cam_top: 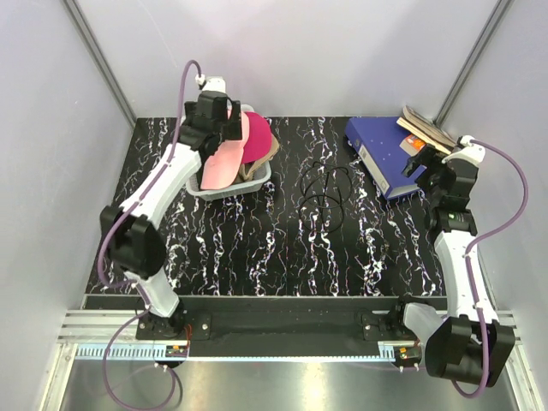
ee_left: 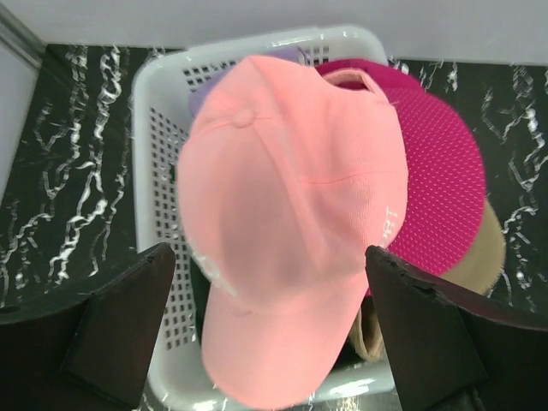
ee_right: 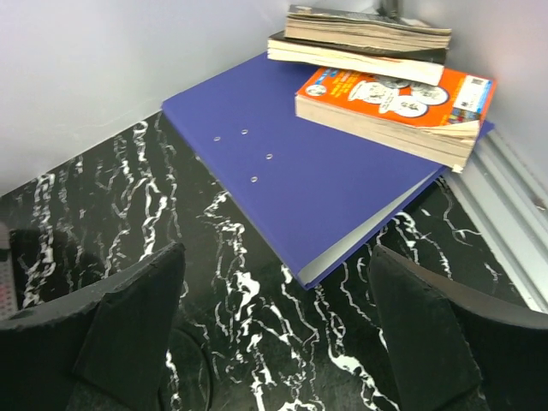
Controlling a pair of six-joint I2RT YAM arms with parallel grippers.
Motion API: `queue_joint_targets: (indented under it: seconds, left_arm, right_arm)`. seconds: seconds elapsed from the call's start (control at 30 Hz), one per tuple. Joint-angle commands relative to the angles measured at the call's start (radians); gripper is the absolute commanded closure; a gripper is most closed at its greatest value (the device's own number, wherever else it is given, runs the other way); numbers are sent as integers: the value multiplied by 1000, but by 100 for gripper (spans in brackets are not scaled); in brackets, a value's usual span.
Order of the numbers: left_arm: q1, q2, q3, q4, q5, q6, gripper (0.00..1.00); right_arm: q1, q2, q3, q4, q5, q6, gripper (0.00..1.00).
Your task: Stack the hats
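Left claw (ee_left: 270, 253) spread wide over the pink cap (ee_left: 291, 214), which lies atop the magenta cap (ee_left: 437, 171) in the basket (ee_left: 163, 128). Right claw (ee_right: 278, 253) wide too, near the binder (ee_right: 282, 163)

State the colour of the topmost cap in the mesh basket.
Light pink fabric cap; left wrist view.

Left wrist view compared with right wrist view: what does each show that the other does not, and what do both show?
Only the left wrist view: a light pink cap lying over a magenta cap and a tan cap, on a grey mesh basket. Only the right wrist view: a blue binder with books stacked on it. Both: the black marbled table; the left gripper and the right gripper are each open and empty.
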State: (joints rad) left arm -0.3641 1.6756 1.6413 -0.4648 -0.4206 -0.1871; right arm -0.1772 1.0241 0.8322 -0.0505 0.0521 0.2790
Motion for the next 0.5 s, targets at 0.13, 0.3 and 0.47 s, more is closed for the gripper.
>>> queue_joint_targets:
  seconds: [0.13, 0.3, 0.47]
  left_arm:
    - [42, 225, 216, -61, 34, -23, 14]
    - [60, 250, 247, -80, 11, -60, 50]
    - [62, 231, 256, -74, 28, -57, 97]
  right_arm:
    - [2, -44, 44, -38, -49, 11, 5]
    - [2, -41, 42, -35, -83, 9, 5]
    - [5, 2, 73, -15, -87, -12, 7]
